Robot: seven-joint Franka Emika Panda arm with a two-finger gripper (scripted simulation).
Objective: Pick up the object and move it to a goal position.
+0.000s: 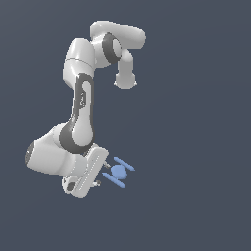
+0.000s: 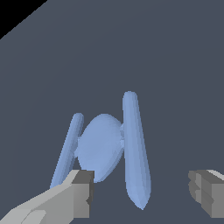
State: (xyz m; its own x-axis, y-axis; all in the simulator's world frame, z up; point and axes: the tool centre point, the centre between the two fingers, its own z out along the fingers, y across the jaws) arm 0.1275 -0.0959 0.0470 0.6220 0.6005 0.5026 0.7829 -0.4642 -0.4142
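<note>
The object [image 1: 118, 171] is a small light-blue item, a round centre between two thin parallel bars. In the exterior view it lies just beyond my gripper [image 1: 101, 175], toward the exterior view's right. In the wrist view the object [image 2: 105, 146] sits close ahead of my gripper [image 2: 142, 192]. One bar ends near one fingertip [image 2: 81, 190]. The other fingertip [image 2: 208, 192] stands far from the object. The jaws are wide apart and nothing is held between them.
The white arm [image 1: 81, 112] rises above the gripper and bends over at the top. The surroundings are a plain dark blue-grey surface [image 1: 196, 147] with no other objects in view.
</note>
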